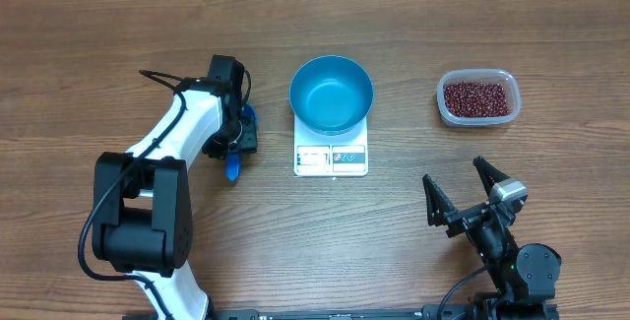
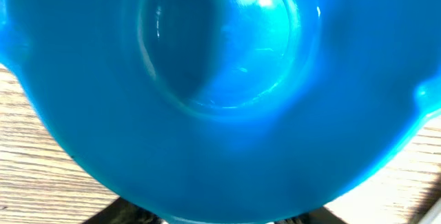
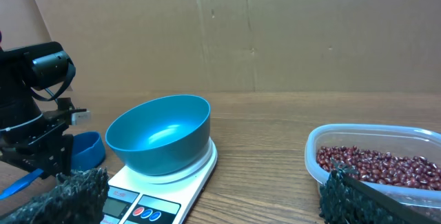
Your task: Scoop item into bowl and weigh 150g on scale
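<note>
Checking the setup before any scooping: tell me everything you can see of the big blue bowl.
The bowl is round, deep and bright blue, with a smooth glossy inside; it looks like plastic. It stands upright and empty on the white scale, near the middle of the table. It covers most of the platform but leaves the display strip and buttons showing. Only the scale touches it.

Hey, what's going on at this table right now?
The left gripper is down on a small blue scoop, just left of the scale. It isn't clear whether it has a firm grip. The blue bowl sits empty on the scale. The beans lie in a clear tub to the right. The right gripper is open and touches nothing.
</note>
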Robot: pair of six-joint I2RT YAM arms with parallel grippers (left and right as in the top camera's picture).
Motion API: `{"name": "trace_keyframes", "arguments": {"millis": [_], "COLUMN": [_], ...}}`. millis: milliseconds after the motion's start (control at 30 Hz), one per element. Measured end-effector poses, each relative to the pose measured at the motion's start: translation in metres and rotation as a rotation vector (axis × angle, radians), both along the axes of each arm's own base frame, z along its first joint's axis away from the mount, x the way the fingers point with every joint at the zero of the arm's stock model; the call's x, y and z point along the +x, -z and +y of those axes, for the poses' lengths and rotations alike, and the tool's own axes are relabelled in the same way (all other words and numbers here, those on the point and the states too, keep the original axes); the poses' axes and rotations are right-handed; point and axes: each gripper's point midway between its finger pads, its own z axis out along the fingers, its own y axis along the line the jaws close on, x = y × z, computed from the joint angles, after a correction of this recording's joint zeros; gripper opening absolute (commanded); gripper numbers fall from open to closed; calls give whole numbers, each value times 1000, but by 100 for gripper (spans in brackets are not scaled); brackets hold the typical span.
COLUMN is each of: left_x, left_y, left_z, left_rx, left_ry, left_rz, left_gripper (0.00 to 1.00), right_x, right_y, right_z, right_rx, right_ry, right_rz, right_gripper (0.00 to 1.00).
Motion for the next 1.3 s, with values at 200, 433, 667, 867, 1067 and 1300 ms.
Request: {"name": "trace_keyframes", "arguments": {"millis": [200,433,667,867,1067,1300], "left_x": [2,0,0,0,16,45], "left_y": [0,0,0,-4,-40,-114], "left_z": [1,-6,-7,-7,-13,-35], "left_rx": [5,-34,-39,-39,-63,-191], "left_ry": [-1,2,1,-3,-8,-20], "left_rz": [-7,-1,0,9,-9,-92], "left_gripper": [30,18,18,19,22,24], "right_x": [0,0,0,0,0,0], "right_y": [0,0,0,0,0,0], "right_z": [0,0,0,0,0,0], "right_rx": [0,0,0,0,0,0], "right_ry": [0,0,0,0,0,0], "right_rz": [0,-1,0,0,1,0], "right_gripper": [100,100,100,100,100,100]}}
